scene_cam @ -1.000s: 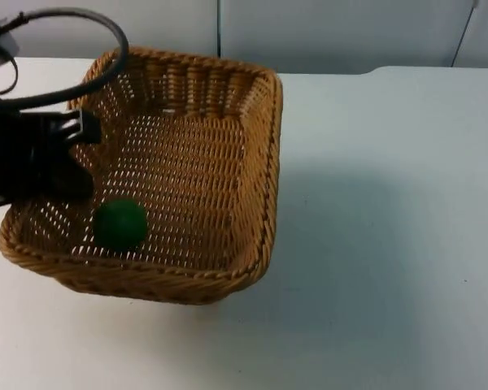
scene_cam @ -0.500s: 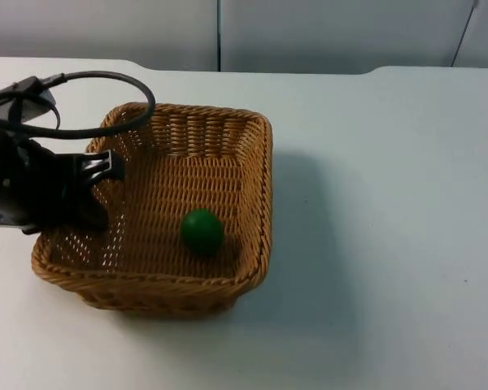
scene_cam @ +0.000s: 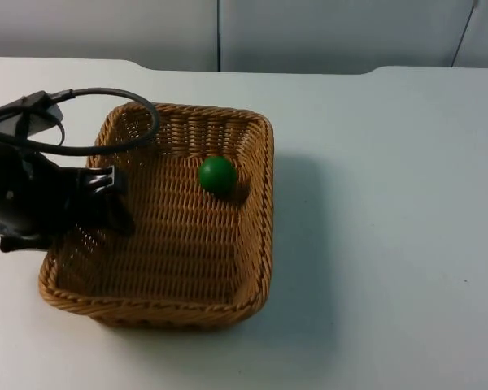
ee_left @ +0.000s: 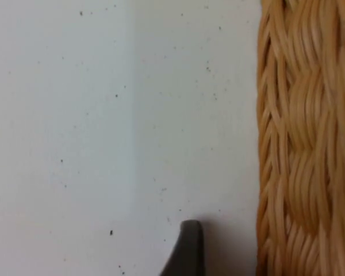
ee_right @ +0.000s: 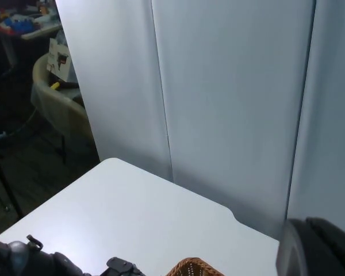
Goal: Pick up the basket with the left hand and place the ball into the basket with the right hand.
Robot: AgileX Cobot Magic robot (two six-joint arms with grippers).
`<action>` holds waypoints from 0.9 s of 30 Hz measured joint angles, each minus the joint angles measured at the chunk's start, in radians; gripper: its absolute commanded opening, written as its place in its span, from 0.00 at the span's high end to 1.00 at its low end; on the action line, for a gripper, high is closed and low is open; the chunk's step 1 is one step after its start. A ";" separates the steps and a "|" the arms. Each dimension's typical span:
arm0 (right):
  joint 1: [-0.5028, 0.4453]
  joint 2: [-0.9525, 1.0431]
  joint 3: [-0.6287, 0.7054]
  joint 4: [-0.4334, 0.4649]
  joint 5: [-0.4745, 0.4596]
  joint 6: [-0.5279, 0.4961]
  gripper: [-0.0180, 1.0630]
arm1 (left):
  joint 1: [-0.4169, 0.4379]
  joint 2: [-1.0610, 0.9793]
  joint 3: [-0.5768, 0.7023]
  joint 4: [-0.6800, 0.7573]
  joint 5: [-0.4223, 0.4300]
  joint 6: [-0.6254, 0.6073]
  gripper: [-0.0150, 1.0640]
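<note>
Left gripper (scene_cam: 106, 199) opens at the basket (scene_cam: 256, 236) rim, green ball (scene_cam: 217, 175) inside; wrist view shows weave (ee_left: 305, 144) beside table (ee_left: 103, 115).

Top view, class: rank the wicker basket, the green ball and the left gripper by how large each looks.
1. wicker basket, by far the largest.
2. left gripper at the basket's left rim; it sits higher, nearer the camera, so this is less sure.
3. green ball, smallest, inside the basket.
</note>
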 measured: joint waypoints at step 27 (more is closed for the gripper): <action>0.000 0.002 0.000 -0.027 0.006 -0.048 0.99 | 0.040 -0.775 -0.029 0.783 0.204 -0.531 0.99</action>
